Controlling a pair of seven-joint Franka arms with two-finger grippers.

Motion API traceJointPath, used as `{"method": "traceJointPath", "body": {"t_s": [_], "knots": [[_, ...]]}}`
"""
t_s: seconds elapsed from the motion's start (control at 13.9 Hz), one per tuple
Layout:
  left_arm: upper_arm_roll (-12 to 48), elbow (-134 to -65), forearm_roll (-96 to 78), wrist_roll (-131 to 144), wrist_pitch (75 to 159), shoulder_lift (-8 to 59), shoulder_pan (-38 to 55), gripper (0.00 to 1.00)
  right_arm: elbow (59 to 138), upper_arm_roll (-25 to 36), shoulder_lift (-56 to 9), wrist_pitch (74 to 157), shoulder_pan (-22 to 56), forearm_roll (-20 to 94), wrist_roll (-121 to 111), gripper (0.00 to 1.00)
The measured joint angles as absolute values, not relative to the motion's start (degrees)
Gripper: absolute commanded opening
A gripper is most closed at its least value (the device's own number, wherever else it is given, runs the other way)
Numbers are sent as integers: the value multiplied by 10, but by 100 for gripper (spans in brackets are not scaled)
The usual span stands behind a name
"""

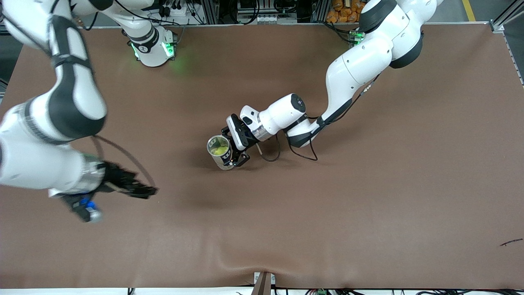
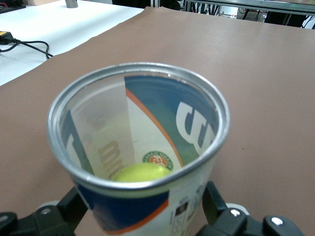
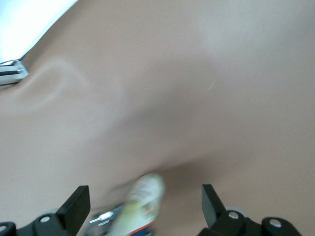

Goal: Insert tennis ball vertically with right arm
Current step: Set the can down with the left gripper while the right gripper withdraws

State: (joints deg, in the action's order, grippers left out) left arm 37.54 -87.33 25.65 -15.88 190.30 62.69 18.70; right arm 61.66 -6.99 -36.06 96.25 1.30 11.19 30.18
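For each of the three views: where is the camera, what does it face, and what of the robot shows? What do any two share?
Front view: high across the table, facing both bases; both arms, right tool, left tool at the can.
Left wrist view: looks into the can at the tennis ball; own fingers flank it.
Right wrist view: faces the brown table; open fingers show.
Shared: can and ball, front and left wrist.
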Motion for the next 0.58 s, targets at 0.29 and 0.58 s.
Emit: {"method": "traceJointPath", "body": {"t_s": [0.29, 0.58], "knots": [[375, -903, 257, -158, 1903, 627, 167, 100, 614, -15, -359, 952, -11, 95, 119, 100], [376, -951, 257, -158, 1903, 619, 135, 100, 595, 34, -309, 858, -13, 73, 13, 100]]}}
